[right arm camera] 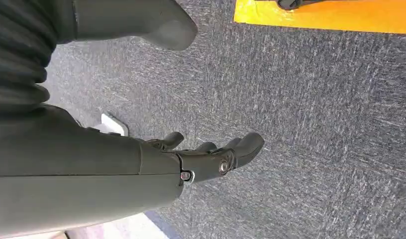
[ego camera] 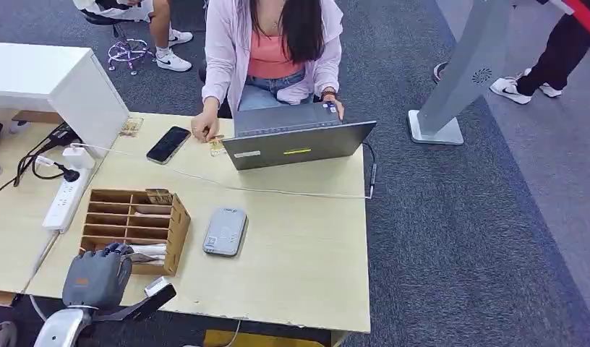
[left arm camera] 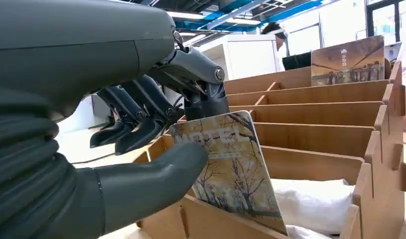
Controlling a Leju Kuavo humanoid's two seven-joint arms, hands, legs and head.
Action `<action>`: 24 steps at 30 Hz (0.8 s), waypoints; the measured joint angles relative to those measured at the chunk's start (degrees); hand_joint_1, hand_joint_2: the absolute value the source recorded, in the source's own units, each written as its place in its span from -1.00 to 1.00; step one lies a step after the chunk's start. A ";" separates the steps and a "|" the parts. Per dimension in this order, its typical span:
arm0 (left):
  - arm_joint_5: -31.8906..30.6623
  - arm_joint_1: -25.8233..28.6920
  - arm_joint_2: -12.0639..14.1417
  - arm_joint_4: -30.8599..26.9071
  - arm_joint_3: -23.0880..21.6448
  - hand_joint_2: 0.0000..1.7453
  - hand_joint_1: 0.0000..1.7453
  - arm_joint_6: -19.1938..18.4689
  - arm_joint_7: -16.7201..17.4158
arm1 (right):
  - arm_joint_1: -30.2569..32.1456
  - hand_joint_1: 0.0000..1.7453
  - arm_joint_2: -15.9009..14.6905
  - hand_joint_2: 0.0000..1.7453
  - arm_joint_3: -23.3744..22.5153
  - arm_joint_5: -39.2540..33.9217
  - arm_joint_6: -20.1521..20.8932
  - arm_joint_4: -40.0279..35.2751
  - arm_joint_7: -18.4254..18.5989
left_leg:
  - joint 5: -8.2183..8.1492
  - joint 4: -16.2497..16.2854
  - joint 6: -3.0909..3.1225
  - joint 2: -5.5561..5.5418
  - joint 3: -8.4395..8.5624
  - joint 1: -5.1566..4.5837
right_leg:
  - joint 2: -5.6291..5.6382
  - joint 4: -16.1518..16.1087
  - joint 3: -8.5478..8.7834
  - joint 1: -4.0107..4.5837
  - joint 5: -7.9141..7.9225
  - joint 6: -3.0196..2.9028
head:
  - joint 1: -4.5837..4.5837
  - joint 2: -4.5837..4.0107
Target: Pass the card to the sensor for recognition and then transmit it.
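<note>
So the robot's left hand [ego camera: 97,278] is parked at the near end of the slotted wooden card organizer box [ego camera: 178,217], which sits around 8 o'clock on the light wood table [ego camera: 306,267]. From the left wrist camera you get the good look: the thumb and a finger [left arm camera: 203,74] are pinched on a glossy picture card with an autumn-tree print [left arm camera: 226,169], which is standing tilted in the nearest slot of the box, lower edge still down inside the slot. The rest of the fingers are curled off to the side, not touching the card. Some white wrapped stuff [left arm camera: 310,199] lies in the same slot, just beside the card.

A second picture card [ego camera: 159,196] stands upright in the far end of the box. The grey flat rectangular card reader [ego camera: 225,231] lies just beside the box at its 3 o'clock, not touching it.

Right hand [right arm camera: 211,157] hangs over grey carpet [right arm camera: 315,124], fingers loosely spread and holding nothing.

Across the table at 12 o'clock a person in a pink jacket [ego camera: 227,50] sits behind an open grey laptop [ego camera: 296,141], one hand on the table next to a black smartphone [ego camera: 168,144]. A white power strip [ego camera: 66,199] lies at 9 o'clock, and a white cable [ego camera: 278,191] runs across the table between the laptop and the reader.
</note>
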 joint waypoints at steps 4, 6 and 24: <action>0.20 -0.01 0.00 -0.02 0.11 1.00 1.00 0.72 -0.37 | 0.00 -1.00 0.00 1.00 -0.06 0.17 0.00 0.00 0.00 | 0.00 0.00 0.00 0.00 0.00 0.00 | 0.00 0.00 0.00 0.00 0.00 0.00 | 0.00 0.00; 0.55 -0.12 0.00 -0.02 0.37 1.00 1.00 1.68 -0.44 | 0.00 -1.00 0.00 1.00 -0.09 0.28 0.02 0.00 0.00 | 0.00 0.00 0.00 0.00 0.00 0.00 | 0.00 0.00 -0.01 0.00 0.00 0.00 | 0.00 0.00; 8.35 -14.21 3.39 -5.03 2.40 1.00 1.00 -0.05 -5.46 | -0.23 -1.00 0.00 1.00 -0.11 2.01 0.70 0.00 -0.90 | 0.07 0.01 -0.03 -0.06 0.00 0.01 | -0.06 0.01 0.00 0.01 0.07 -0.03 | 0.00 0.00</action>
